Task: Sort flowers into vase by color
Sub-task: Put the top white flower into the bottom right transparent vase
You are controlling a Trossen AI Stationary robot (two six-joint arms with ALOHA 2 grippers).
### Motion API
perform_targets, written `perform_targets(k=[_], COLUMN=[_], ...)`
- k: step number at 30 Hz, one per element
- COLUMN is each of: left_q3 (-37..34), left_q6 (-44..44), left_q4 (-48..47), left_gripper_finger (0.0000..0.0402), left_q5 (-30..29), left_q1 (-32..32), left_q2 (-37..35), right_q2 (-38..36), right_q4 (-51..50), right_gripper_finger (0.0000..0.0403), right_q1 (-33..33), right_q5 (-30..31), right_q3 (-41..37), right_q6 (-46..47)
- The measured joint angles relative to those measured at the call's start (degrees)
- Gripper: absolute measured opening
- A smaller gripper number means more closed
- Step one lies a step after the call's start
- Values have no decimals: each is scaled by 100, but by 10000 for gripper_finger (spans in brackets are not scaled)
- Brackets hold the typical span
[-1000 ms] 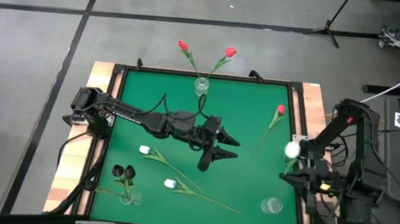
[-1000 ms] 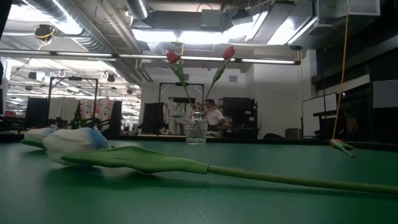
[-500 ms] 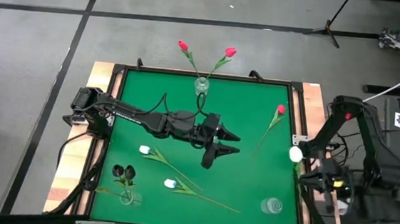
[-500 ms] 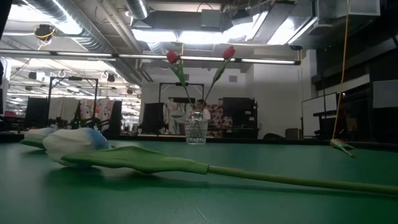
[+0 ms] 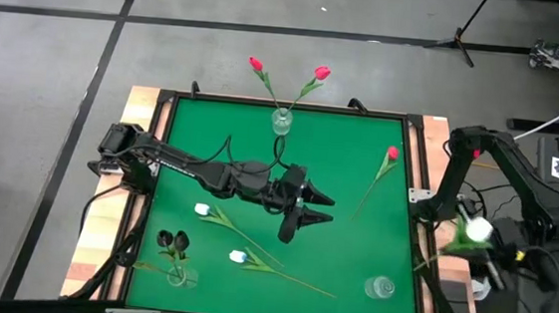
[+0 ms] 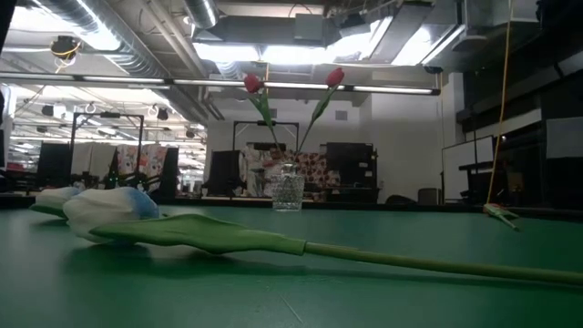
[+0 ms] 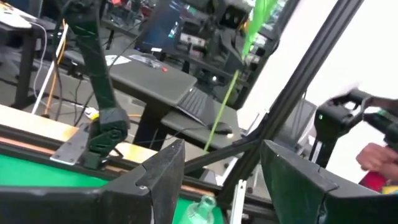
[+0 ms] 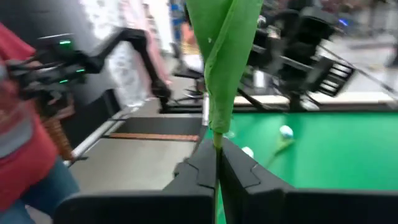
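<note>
Green table (image 5: 348,172), near to far: two white tulips (image 5: 237,257) lying by the near edge; left gripper (image 5: 314,205) spread, empty, mid-table; far-edge vase (image 5: 281,121) with two red tulips. Right gripper (image 8: 217,163) off the right edge, pinching a white tulip's stem (image 8: 217,112).

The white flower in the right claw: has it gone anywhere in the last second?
Yes. The white tulip, pinched in the right gripper, has swung outward, from over the table's right rail to well off the table, away from the empty vase.
</note>
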Motion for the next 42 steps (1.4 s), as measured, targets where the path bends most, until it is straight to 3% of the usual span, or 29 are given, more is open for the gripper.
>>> perform_targets(k=[6,10,18,28,42], left_q3=[0,0,0,0,0], left_q6=[-63,-24,123,348,628], left_q4=[204,443,419,394,329], left_gripper_finger=[205,205,205,205,205], left_q5=[-469,-1021,-1415,-1450,-1450], left_q1=[-184,-244,-261,-265,-261], left_q2=[2,4,4,4,4], right_q2=[-59,-297,-675,-961,-2410], right_q4=[1,-21,-37,-59,-62], right_gripper_finger=[0,0,0,0,0], right_q1=[1423,1998,2140,1923,1869], right_q5=[541,568,593,597,619], right_q3=[-824,-1453,-2198,-2246,-2167], right_q6=[204,1030,1216,1025,-387])
